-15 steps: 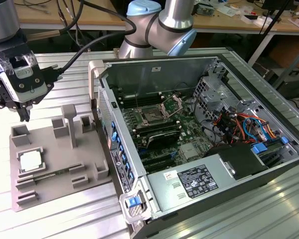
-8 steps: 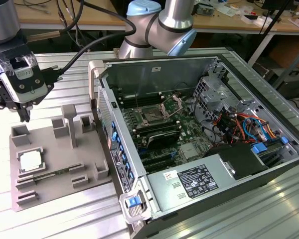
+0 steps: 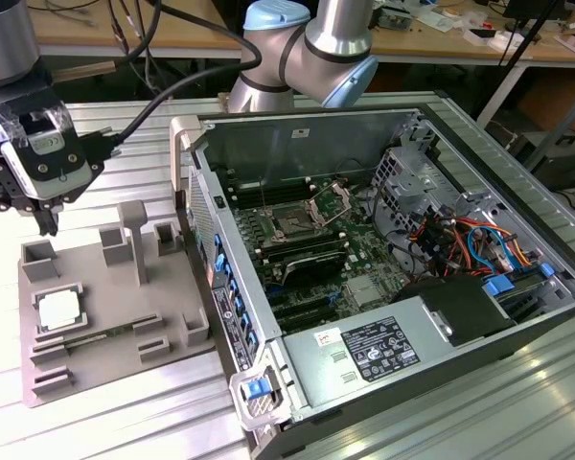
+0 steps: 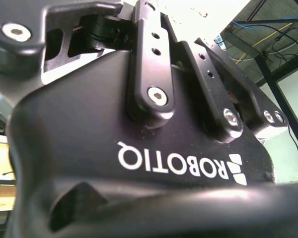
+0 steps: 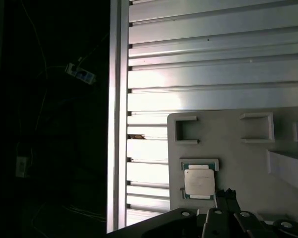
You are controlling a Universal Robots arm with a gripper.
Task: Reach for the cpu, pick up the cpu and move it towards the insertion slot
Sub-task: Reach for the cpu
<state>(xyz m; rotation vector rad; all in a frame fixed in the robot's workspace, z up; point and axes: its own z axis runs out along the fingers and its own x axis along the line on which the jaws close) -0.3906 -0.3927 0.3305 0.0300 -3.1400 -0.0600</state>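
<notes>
the step in hand looks like the reach, the very first one. the hand hangs over the far end of a grey plate at the exterior view's left, and it holds nothing. i cannot tell if the hand is apart or together (its dark tip is too hard to make out). the cpu lies flat on that plate, tucked inside a low grey square frame, with its pale shiny top facing up. the hand is near the cpu but apart from it. in the first wrist view the cpu shows just beside the tip of the hand, so the hand seems a bit off to one side and not right over it. the insertion slot is well apart from all this, down inside the open computer case, and its shiny metal flap stands tipped up, so the slot looks ready. the plate and the case both sit on the ribbed metal worktop. i think the reach calls for the hand to line up right above the cpu and come down straight and slow, since the frame hugs the chip closely and a bump could knock it crooked.
</notes>
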